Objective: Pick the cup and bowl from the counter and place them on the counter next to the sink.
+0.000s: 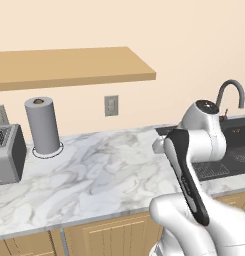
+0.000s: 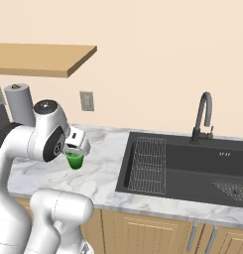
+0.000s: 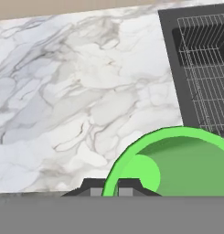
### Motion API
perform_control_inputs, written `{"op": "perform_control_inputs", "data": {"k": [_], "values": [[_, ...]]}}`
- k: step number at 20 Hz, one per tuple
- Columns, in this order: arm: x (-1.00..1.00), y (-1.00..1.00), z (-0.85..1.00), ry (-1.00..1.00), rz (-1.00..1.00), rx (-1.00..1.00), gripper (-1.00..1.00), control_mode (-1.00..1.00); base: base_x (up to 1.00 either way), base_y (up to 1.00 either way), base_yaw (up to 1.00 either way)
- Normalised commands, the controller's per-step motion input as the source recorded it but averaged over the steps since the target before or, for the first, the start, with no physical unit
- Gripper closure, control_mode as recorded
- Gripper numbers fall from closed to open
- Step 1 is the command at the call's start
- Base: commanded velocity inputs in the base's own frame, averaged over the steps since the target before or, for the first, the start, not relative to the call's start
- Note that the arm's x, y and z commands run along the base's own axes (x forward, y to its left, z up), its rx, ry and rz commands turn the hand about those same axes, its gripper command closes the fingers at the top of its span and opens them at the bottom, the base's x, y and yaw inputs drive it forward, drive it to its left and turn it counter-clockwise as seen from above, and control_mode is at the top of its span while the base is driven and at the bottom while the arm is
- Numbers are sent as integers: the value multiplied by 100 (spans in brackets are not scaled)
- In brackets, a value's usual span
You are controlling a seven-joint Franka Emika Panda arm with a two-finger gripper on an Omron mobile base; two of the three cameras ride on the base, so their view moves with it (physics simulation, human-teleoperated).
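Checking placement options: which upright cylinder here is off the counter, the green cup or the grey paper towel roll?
The green cup, held in the gripper above the marble; the paper towel roll stands on the counter.

My arm (image 1: 194, 165): glossy white rounded shells, fat tube-like links. A black glossy strip runs along the forearm link. The joint cap (image 1: 206, 106) is a dark disc ringed in grey. The second joint's side face carries a large black disc. Small dark finger tips (image 3: 96, 188), square-ended, grey pads.
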Motion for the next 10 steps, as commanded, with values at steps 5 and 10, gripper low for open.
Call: {"op": "perform_control_inputs", "data": {"k": [5,10], "values": [[23,-16,-45,1,0,0,100,-100,0,0,0],[3,-26,0,23,0,-1,100,-100,0,0,0]]}}
